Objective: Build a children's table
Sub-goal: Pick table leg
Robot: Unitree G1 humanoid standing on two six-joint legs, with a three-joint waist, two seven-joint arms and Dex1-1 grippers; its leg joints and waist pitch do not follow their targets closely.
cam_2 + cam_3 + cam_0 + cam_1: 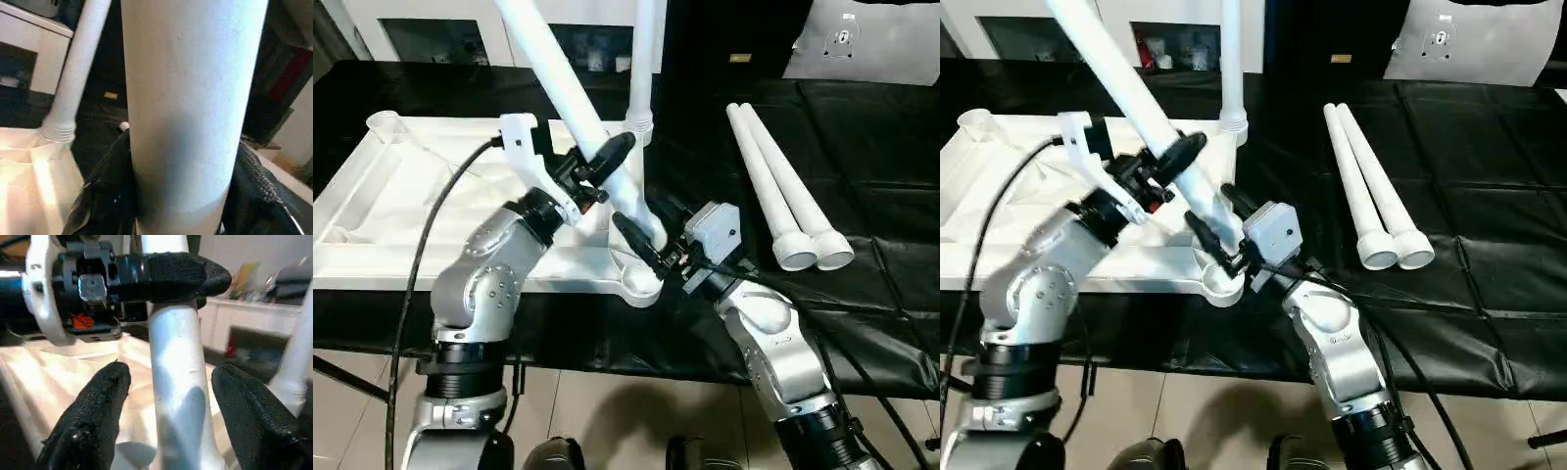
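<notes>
1. The white plastic square table top [421,196] lies upside down on the black cloth-covered work surface [862,176], taking up the left half of the head-camera frame, ribbed underside facing up and round sockets at its corners.
2. A long white tapered tube leg [570,93] leans steeply over the top's near-right corner. Its long axis runs from the upper left of the frame, where the thin end leaves the picture, down and right to its thick end at the near corner socket [641,284] in the lower centre; whether it is seated there cannot be told.
3. A second white tube leg [643,59] stands upright in the far-right corner socket, its long axis vertical, rising out of the top edge at centre.
4. Two more white tube legs [778,186] lie side by side, touching, on the cloth at the right, thick open ends toward the lower right and thin ends toward the upper centre.
5. The left gripper [597,162] is closed around the middle of the leaning leg, one black finger across its front.
6. The right gripper [168,396], lower on the same leg near the corner socket, has its fingers [93,416] spread on either side of the tube, with a gap between each pad and the leg.
7. A white cabinet with glass doors [431,34] stands behind the surface at upper left.
</notes>
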